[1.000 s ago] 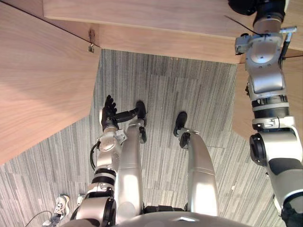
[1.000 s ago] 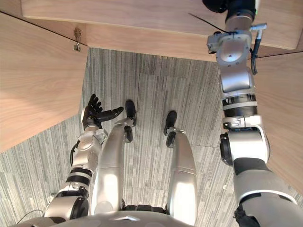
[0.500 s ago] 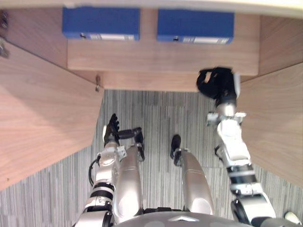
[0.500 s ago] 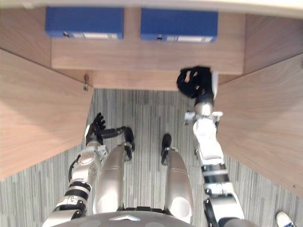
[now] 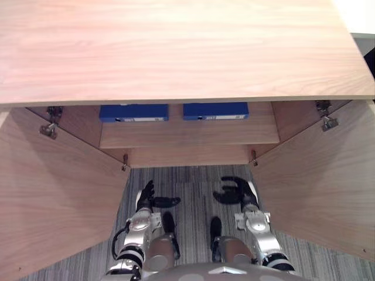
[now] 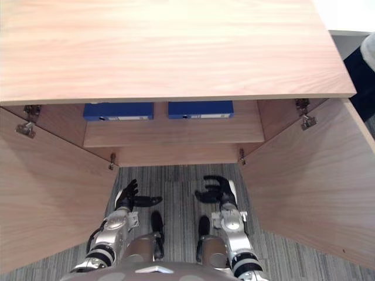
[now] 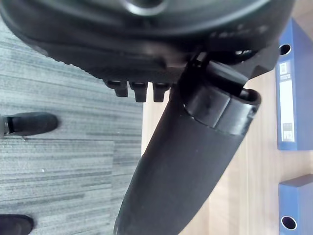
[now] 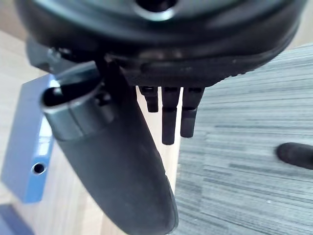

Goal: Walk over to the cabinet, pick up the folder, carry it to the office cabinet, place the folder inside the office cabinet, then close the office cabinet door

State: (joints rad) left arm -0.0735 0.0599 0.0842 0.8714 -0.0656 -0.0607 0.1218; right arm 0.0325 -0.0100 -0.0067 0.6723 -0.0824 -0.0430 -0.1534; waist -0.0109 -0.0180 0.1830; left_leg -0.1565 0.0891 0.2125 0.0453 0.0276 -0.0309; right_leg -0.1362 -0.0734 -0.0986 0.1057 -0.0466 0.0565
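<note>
While labels (image 5: 139, 119) on both blue folders (image 5: 133, 111) look unreadable, left robot hand (image 5: 145, 198) and right robot hand (image 5: 234, 191) hang loose, empty.

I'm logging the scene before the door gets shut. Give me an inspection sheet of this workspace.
Surface: wooden shelf inside the cabinet, bare in front.
Job's things: left folder and right folder, blue, side by side at the shelf's back; left door and right door open.
Clutter: nothing seen.
Robot hands: left robot hand and right robot hand low over the carpet, open, empty.
Cables: black cable looped beside the left robot forearm.
Surroundings: grey striped carpet.
</note>
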